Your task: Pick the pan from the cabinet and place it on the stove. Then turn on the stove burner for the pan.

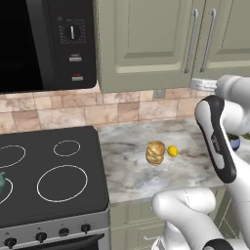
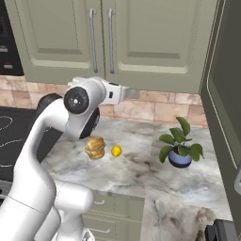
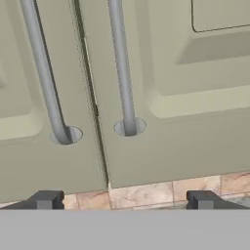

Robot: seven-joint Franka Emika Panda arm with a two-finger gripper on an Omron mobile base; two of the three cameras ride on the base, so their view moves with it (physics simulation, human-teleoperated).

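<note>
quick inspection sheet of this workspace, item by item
surface: marble counter beside the stove, tiled backsplash behind it
job's things: cabinet doors shut, bar handles close together at the seam; stove with the large single-ring burner bare; pan not seen
clutter: brownish stacked item and small yellow fruit on the counter, potted plant to the right, teal kettle at the stove's left edge
grippers: hand open, holding nothing, facing the bottom of the cabinet doors, short of the handles
cables: nothing seen
surroundings: black microwave above the stove
</note>
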